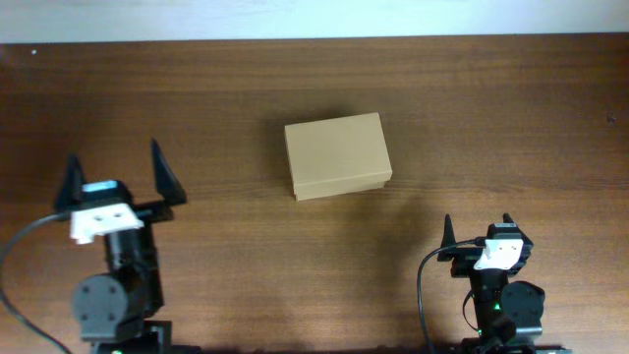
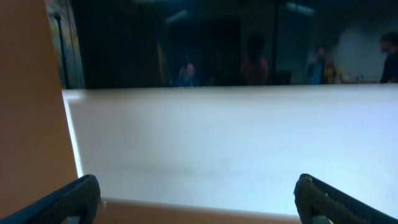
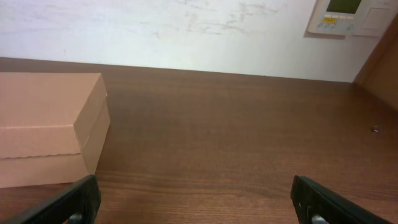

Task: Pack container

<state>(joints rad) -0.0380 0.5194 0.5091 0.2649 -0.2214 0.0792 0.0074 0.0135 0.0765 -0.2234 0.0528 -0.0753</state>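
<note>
1. The container sat mid-table with its lid down, ahead of both arms and touched by neither.
2. My left gripper was spread wide and held nothing. The right gripper also stood apart and empty.
3. I saw nothing waiting to go in and couldn't tell what was inside. I judged the packing either finished or not begun.
</note>
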